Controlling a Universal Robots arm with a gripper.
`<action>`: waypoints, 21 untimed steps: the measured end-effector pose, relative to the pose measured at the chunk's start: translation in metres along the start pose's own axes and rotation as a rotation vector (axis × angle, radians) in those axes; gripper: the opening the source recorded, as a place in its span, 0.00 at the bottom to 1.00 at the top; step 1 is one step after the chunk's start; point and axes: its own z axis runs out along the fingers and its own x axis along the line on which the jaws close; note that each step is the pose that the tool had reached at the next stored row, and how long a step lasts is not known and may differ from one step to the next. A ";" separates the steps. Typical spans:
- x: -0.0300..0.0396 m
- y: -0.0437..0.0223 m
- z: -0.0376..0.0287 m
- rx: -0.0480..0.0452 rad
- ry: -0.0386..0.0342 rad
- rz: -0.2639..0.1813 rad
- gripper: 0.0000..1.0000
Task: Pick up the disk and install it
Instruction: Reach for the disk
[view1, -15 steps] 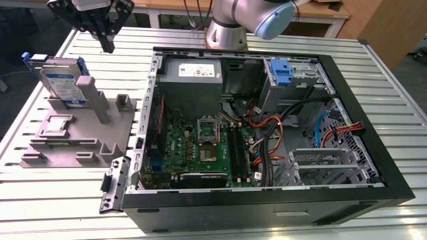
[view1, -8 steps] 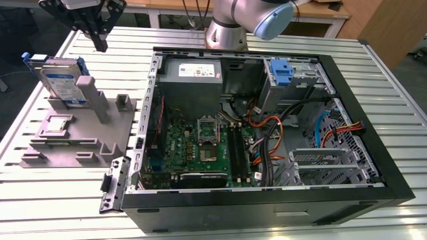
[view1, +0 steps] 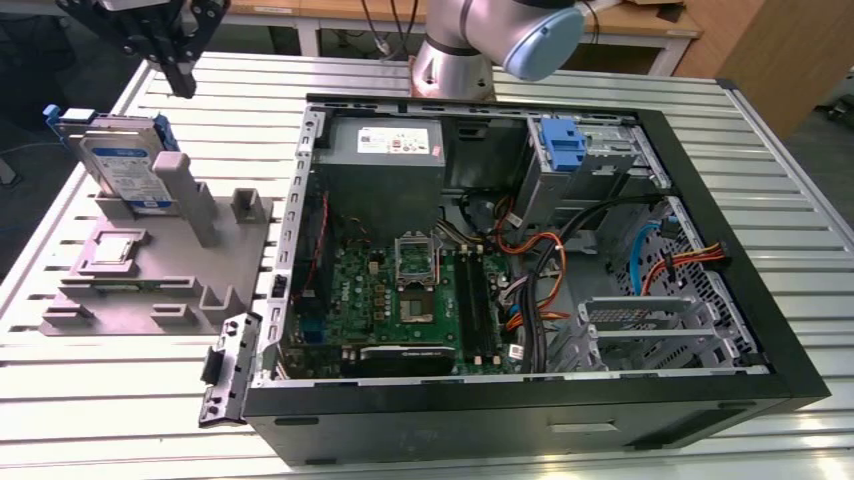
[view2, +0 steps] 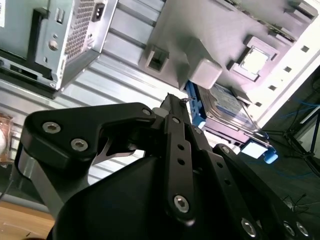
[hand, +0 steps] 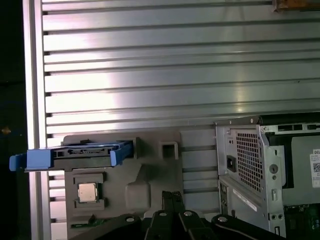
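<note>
Jaws: pressed together, with nothing pinched between them.
Gripper (view1: 184, 88): black, hanging over the end of the surface at the exterior view's left, above the disk and clear of it.
Disk (view1: 120, 160): silver-grey hard drive with a white-and-blue label and a blue carrier frame. It stands on edge in the grey plastic stand, tilted back and leaning against an upright post. In the first wrist view it shows edge-on (hand: 80, 152), with blue tabs sticking out at both ends.
Stand (view1: 160, 275): grey plastic, lying flat on the surface just beside the computer case, on the exterior view's left. A square processor chip (view1: 114, 248) sits in a recess near the disk.
Computer case (view1: 534, 415): black tower lying on its side with the side panel off. A motherboard (view1: 400, 300), a grey power-supply box (view1: 387, 140) and orange and black cables are inside.
Drive bay (view1: 587, 150): metal cage with a blue latch, in the case's far corner, well apart from the disk.
Surface (view1: 134, 400): slatted bare metal.
Arm (view1: 494, 40): grey and blue joint behind the case.
</note>
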 end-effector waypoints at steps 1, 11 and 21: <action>0.0029 0.0007 0.0001 0.0000 0.0002 0.000 0.10; 0.0349 0.0058 0.0009 -0.0001 0.0005 0.000 0.10; 0.0419 0.0058 0.0009 0.0000 0.0006 0.000 0.10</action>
